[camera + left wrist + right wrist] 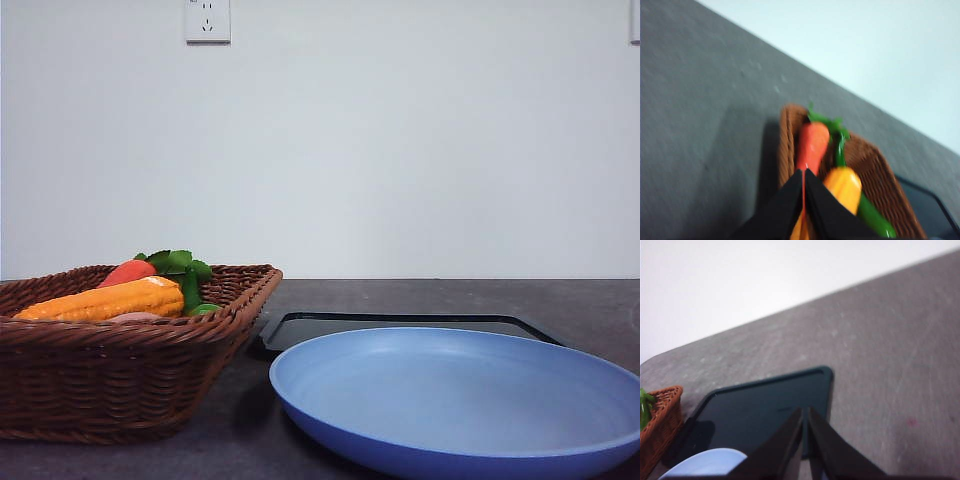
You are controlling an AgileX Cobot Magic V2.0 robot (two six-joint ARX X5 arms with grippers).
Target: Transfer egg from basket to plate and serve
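The brown wicker basket stands at the front left of the table. It holds an orange corn cob and a red carrot-like vegetable with green leaves. A small tan curve peeks over the rim under the corn; I cannot tell if it is the egg. The light blue plate lies at the front right with nothing on it. My left gripper is shut with nothing in it, above the near end of the basket. My right gripper, also shut on nothing, hangs short of the black tray, near the plate.
The flat black tray lies behind the plate, right of the basket. A green vegetable lies beside the corn and the carrot-like vegetable. The grey tabletop runs back to a white wall.
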